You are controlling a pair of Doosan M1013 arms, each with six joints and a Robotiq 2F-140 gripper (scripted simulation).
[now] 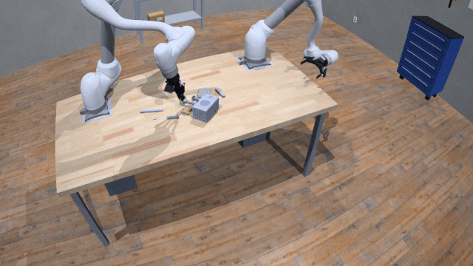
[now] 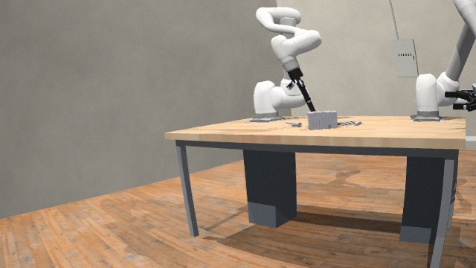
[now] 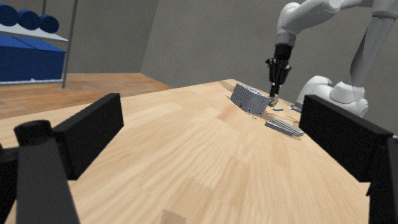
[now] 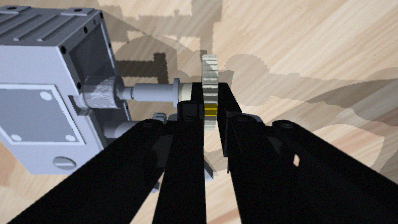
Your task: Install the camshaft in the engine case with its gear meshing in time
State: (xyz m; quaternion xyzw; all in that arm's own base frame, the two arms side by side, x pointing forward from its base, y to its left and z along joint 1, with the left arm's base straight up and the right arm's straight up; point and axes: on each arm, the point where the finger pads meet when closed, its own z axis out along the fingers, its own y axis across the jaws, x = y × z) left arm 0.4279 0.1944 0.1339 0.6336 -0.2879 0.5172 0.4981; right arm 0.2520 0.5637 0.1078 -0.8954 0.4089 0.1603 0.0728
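Note:
The grey engine case [image 1: 205, 108] [image 2: 322, 120] [image 3: 250, 100] [image 4: 30, 65] stands on the table. My right gripper [image 1: 182, 101] [image 2: 312, 110] [image 3: 273, 97] [image 4: 209, 98] is shut on the camshaft's cream big gear [image 4: 210, 75], beside the open front of the case. A yellow mark shows on the gear's rim between the fingertips. The camshaft's grey shaft [image 4: 155, 92] points toward the case and lines up with a rough round part in its opening; how deep it sits is unclear. The fingers hide the small crank gear. My left gripper [image 1: 312, 69] [image 2: 450, 100] [image 3: 211, 110] is open and empty, far from the case.
A long rod [image 1: 151, 111], a white ring [image 1: 154, 117] and a short headed part [image 1: 173, 117] lie to one side of the case. A flat ribbed part [image 1: 204, 91] [image 3: 284, 126] and a short bar [image 1: 219, 92] lie behind it in the top view.

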